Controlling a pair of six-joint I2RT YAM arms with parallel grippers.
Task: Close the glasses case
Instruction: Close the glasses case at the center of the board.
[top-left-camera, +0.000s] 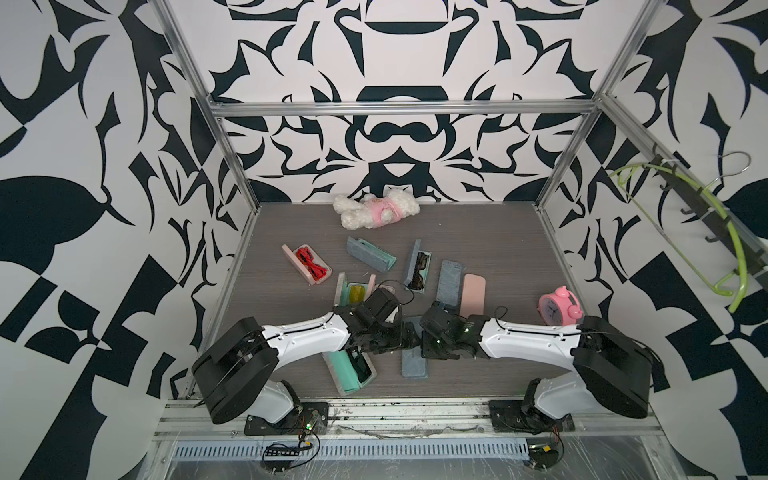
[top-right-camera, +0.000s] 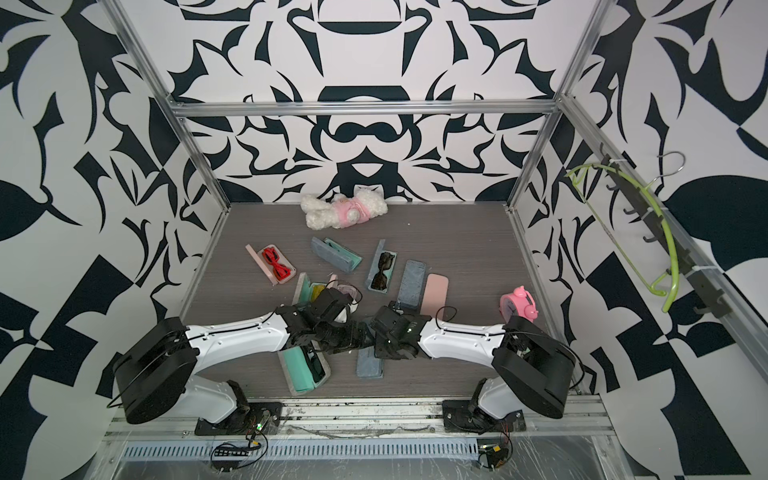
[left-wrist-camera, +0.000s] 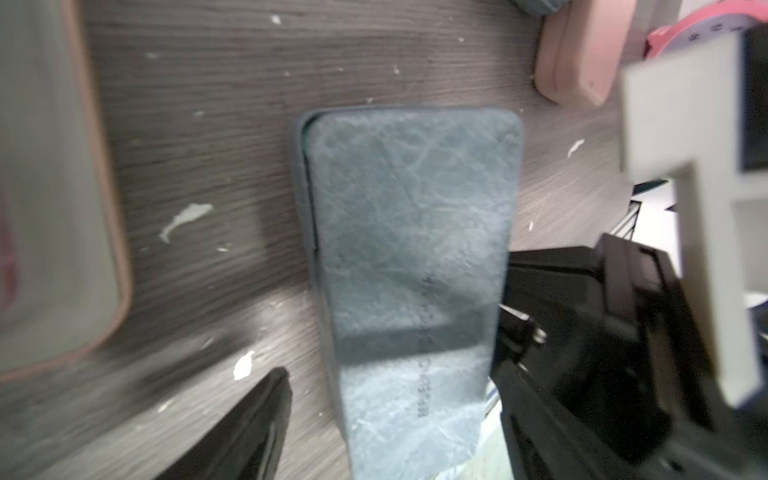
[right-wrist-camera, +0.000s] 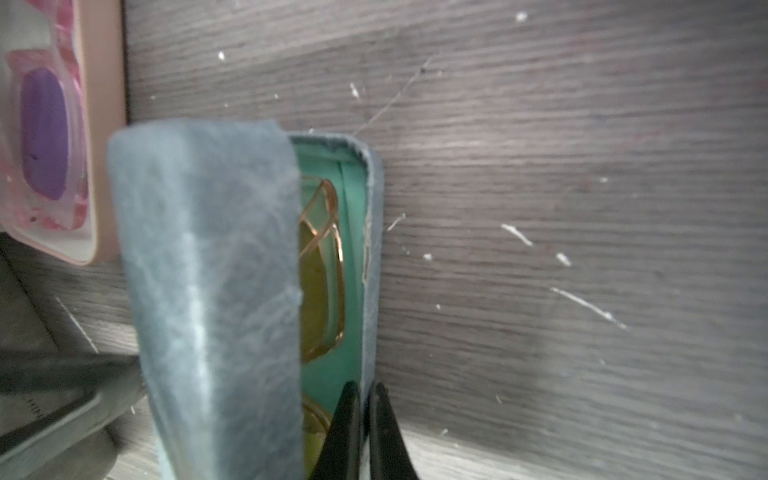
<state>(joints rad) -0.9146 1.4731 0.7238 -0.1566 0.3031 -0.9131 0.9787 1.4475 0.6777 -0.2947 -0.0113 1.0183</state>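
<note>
The glasses case (top-left-camera: 414, 361) is blue-grey with a teal lining and lies near the table's front, under both grippers. In the left wrist view its lid (left-wrist-camera: 411, 232) lies down over the base. My left gripper (left-wrist-camera: 386, 424) is open, its fingers on either side of the lid's near end without touching it. In the right wrist view the lid (right-wrist-camera: 208, 270) sits tilted, leaving a gap over yellow-lensed glasses (right-wrist-camera: 320, 274). My right gripper (right-wrist-camera: 365, 390) is shut on the case's side wall (right-wrist-camera: 372, 257). In both top views the two grippers meet over the case's middle.
Around it lie several other cases: a teal one with dark glasses (top-left-camera: 353, 370), one with yellow lenses (top-left-camera: 353, 293), a pink one with red glasses (top-left-camera: 307, 268), and closed blue-grey (top-left-camera: 449, 286) and pink (top-left-camera: 473, 295) ones. A pink alarm clock (top-left-camera: 559, 309) stands right and a plush toy (top-left-camera: 376, 212) lies at the back.
</note>
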